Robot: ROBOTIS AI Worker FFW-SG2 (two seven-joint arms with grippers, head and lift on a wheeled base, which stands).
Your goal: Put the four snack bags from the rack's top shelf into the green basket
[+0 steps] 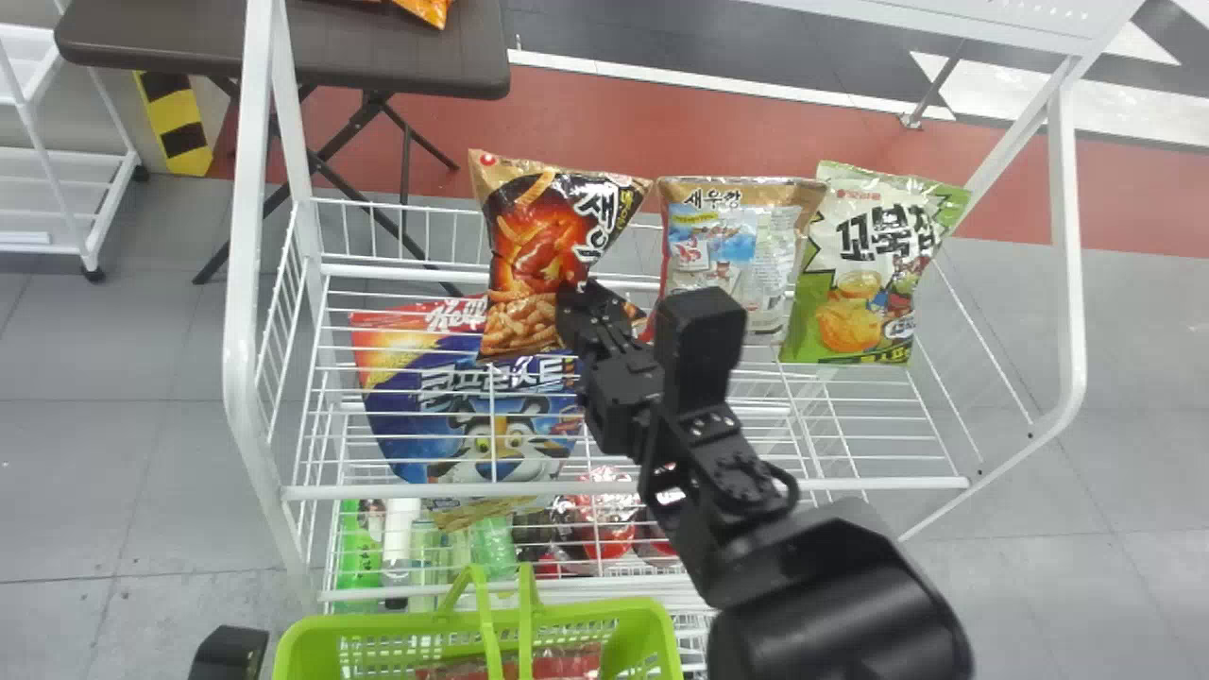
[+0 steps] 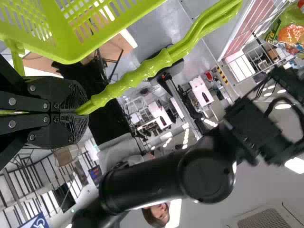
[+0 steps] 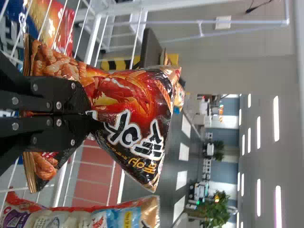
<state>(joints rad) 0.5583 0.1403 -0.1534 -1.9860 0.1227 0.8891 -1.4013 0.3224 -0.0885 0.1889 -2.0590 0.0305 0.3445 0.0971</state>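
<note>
Closest thing to the head camera is the robot's chunky black right arm (image 1: 831, 604), slanting over the rack (image 1: 623, 491). Its gripper (image 1: 572, 307) is clamped on the dark orange-and-brown snack bag (image 1: 534, 231), which is over the left part of the top shelf. Can't tell if the bottom touches the wires, tbh. Bag's pretty much upright, long axis running up and down, print right way up, front facing the robot.

Head view also gets you the brown-and-silver bag (image 1: 732, 231) beside it, then the green bag (image 1: 864, 255) farthest right, plus a red packet (image 1: 567, 659) in the green basket (image 1: 661, 628). Left gripper (image 1: 229, 654) is down by that basket, and the left wrist view has it pinching the handle (image 2: 142, 71). Right wrist view adds a leafy plant (image 3: 216, 211) and ceiling lights (image 3: 276, 118) way behind.
</note>
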